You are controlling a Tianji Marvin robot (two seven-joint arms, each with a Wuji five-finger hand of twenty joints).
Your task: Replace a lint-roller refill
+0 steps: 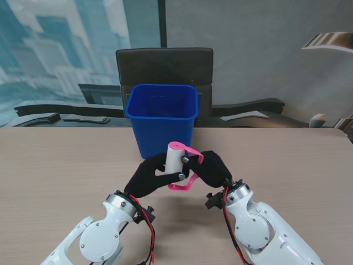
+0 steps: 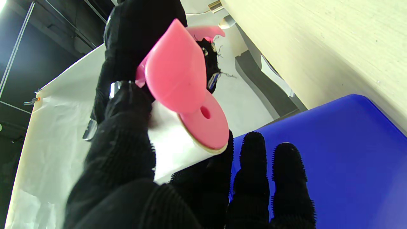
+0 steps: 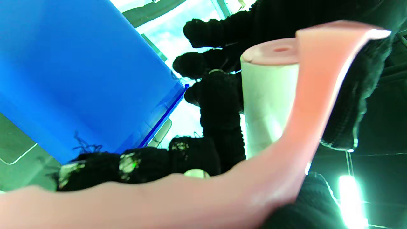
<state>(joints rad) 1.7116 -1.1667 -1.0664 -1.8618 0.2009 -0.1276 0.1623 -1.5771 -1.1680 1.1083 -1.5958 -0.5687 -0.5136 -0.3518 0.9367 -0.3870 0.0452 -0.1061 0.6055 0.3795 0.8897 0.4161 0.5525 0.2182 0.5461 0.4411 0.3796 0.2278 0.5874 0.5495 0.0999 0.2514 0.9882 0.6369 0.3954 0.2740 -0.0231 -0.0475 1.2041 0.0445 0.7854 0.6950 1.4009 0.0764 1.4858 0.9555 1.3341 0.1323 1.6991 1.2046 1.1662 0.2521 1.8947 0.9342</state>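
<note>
**Both hands on the roller, refill ready to come off**

Just in front of the blue bin (image 1: 162, 118), on its near side and lifted off the table (image 1: 55, 165), the left hand (image 1: 148, 176) wraps its fingers around the white refill (image 1: 175, 160), which stands roughly upright. To the right of it, the right hand (image 1: 214, 168) is closed on the pink handle (image 1: 186, 178). The step in hand appears to be separating the used refill from the handle. The next move likely calls for pulling the two hands apart along the roll's axis, then dropping the refill into the bin.
</note>
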